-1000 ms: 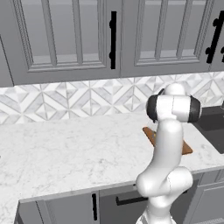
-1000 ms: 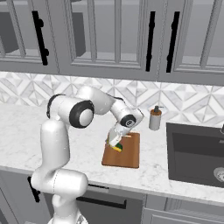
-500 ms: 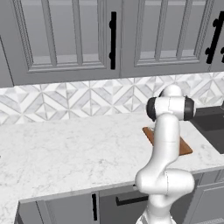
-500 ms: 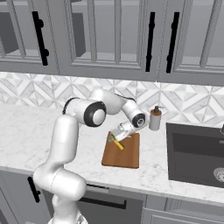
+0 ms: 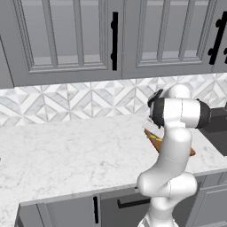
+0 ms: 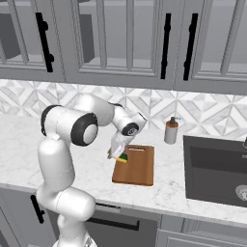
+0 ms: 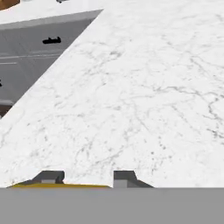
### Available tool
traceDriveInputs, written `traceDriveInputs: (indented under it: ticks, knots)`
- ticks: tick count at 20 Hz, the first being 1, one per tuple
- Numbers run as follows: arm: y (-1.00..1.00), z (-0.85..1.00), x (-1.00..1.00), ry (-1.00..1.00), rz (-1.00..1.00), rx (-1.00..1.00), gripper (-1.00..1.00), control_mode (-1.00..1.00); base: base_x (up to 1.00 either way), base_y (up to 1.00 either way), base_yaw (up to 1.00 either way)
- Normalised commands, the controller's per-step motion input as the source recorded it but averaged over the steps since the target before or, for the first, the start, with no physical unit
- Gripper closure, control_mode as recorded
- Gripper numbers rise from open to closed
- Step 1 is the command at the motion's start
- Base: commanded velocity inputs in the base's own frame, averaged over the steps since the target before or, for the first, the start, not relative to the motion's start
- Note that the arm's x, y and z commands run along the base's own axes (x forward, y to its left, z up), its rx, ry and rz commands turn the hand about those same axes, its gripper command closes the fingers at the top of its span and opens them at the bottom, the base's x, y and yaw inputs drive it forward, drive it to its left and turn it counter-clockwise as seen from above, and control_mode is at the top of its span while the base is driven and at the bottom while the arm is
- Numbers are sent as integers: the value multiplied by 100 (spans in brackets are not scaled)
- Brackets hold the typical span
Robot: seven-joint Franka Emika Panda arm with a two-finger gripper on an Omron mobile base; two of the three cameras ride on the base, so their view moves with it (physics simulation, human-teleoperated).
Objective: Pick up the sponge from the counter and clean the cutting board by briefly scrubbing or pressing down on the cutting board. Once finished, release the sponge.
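Reddish-brown wooden cutting board lies flat on veined marble counter.

- No readable text, labels, brands, numbers or signs anywhere.
- Plain and unmarked: soap dispenser left of the sink on the counter, cutting board, cabinet doors.
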Motion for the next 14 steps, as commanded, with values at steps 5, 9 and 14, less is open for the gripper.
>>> traceDriveInputs:
  ticks: [5, 9, 14]
  knots:
    - [-20, -92, 3, -27, 0, -5, 100, -100, 0, 0, 0]
    - [-16, -100, 0, -36, 0, 0, 100, -100, 0, 0, 0]
    - [0, -81, 0, -30, -3, -9, 100, -100, 0, 0, 0]
